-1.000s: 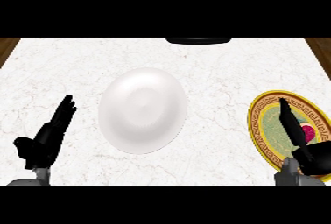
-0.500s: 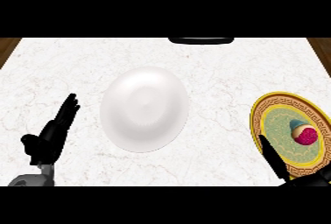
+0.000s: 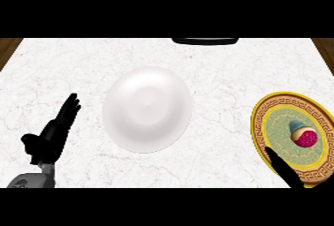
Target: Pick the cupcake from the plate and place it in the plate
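Observation:
A cupcake [image 3: 302, 134] with pink frosting and a pale blue base lies on the gold-rimmed green patterned plate [image 3: 269, 115] at the right edge. A plain white plate [image 3: 149, 109] sits in the middle of the marble counter. Only a thin black part of my right hand [image 3: 284, 170] shows at the lower right, over the patterned plate's near rim, apart from the cupcake. My left hand [image 3: 52, 134] rests open at the lower left, fingers straight and pointing up, left of the white plate.
A dark object [image 3: 204, 41] sits at the counter's far edge, top centre. Brown wood [image 3: 8, 46] shows past the counter's left and right corners.
My right hand has drawn back toward the lower edge, uncovering the cupcake on the patterned plate. The left hand has barely moved.

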